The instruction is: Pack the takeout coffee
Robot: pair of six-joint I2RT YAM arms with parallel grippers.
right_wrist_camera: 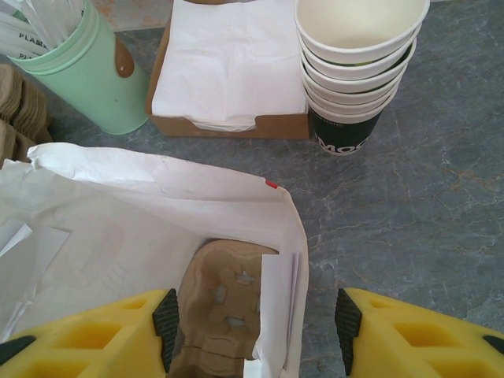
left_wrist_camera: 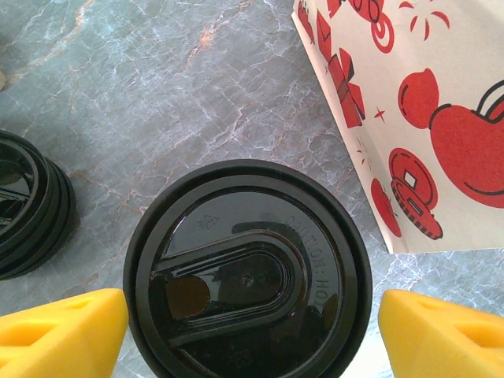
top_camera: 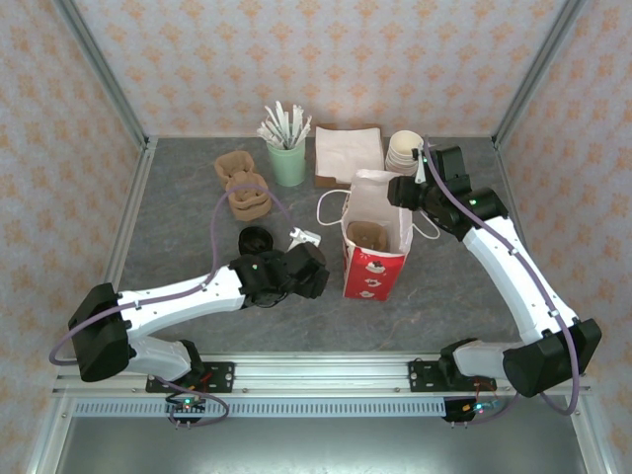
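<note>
the takeout coffee (left_wrist_camera: 248,276) wears a glossy black lid; the bag (left_wrist_camera: 425,118) is white with red apples, coins and gifts; the table (left_wrist_camera: 157,94) is grey marbled; the tumbler (right_wrist_camera: 79,87) is mint green; stacked cups (right_wrist_camera: 362,79) have cream rims

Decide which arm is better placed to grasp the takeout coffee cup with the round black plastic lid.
Left: the left gripper, open, straddles the lidded cup; the right gripper is at the rim of the red-and-white paper bag.

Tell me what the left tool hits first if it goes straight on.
Probably the black lid of the takeout coffee, centred in front of the open left tool; depth is unclear.
</note>
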